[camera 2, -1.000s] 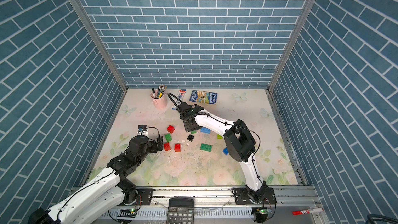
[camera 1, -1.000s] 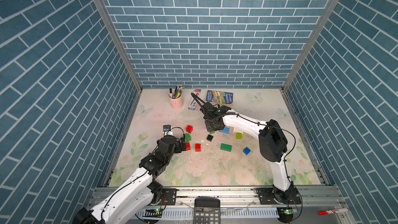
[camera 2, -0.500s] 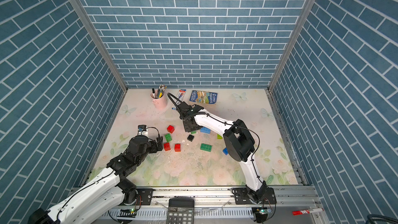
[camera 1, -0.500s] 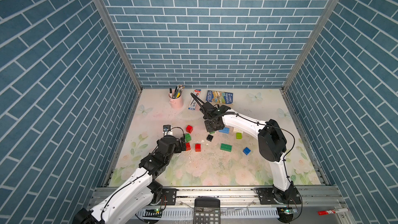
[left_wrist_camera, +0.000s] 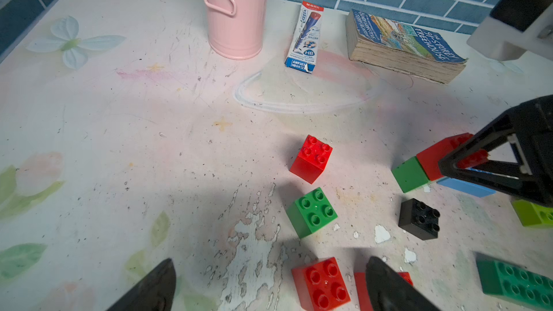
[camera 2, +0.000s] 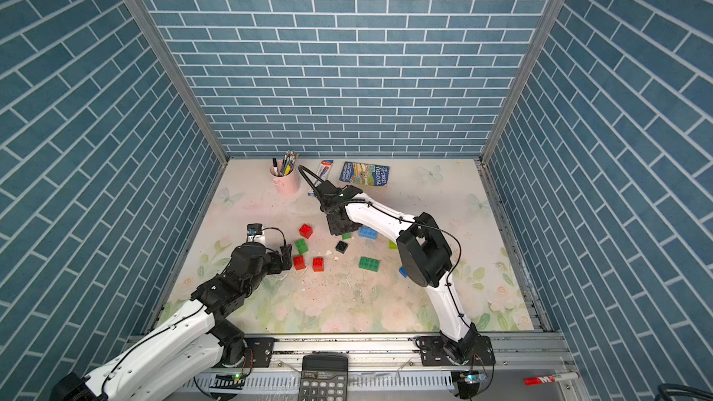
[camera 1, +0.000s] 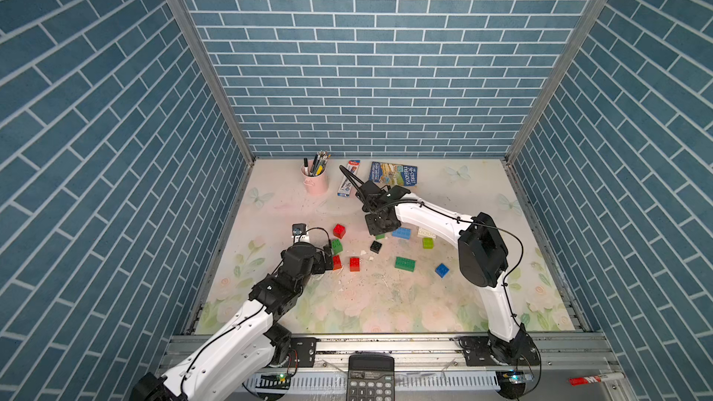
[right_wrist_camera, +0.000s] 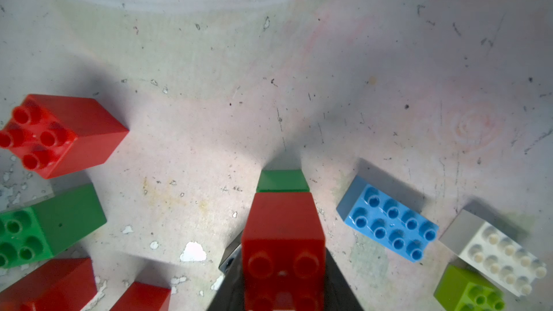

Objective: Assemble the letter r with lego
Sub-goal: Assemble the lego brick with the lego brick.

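My right gripper is shut on a red brick that sits on top of a green brick; the stack is low at the table, beside a long blue brick. My left gripper is open, low over the table. A red square brick lies between its fingers, and a second red one lies just past one finger. Loose lego lies around: a green square, a red square, a black one, a long green one, white, lime and a small blue one.
A pink cup of pens, a pencil box and a book stand along the back wall. A calculator and a red marker lie on the front rail, off the table.
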Controlling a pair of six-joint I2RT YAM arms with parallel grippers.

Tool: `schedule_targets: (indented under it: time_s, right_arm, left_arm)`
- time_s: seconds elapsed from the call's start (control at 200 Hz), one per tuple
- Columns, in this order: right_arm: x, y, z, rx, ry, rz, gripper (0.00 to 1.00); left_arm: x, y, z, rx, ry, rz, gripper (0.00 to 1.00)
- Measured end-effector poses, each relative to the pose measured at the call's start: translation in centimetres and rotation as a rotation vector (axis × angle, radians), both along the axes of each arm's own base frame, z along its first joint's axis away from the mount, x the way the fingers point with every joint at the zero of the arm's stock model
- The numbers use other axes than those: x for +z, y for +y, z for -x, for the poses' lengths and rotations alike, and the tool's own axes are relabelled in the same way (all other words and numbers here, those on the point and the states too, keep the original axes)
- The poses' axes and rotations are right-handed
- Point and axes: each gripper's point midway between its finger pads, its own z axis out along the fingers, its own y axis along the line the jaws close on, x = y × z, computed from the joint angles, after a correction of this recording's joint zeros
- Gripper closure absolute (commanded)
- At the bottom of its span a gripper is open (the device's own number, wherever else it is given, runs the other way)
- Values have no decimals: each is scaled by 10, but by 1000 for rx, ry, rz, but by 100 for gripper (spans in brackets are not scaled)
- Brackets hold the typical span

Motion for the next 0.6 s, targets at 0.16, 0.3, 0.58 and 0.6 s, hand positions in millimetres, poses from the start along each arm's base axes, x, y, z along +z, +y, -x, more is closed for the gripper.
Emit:
schedule_targets:
  time_s: [0.16,0.3,0.58,0.6]
  right_arm:
    - [0,0,0,-1,5,-3,94]
    - [-1,0,1,-6,8,-6,94]
    - [-2,-1,1,-8,9,-8,95]
    - [-2,-1,1,-7,11,-9,95]
  left_arm:
    - [0,0,0,-1,0,-2,0]
    - [0,0,0,-1,0,-2,0]
    - [0,0,0,-1,-1,-2,0]
    - [0,0,0,-1,-1,-1,0]
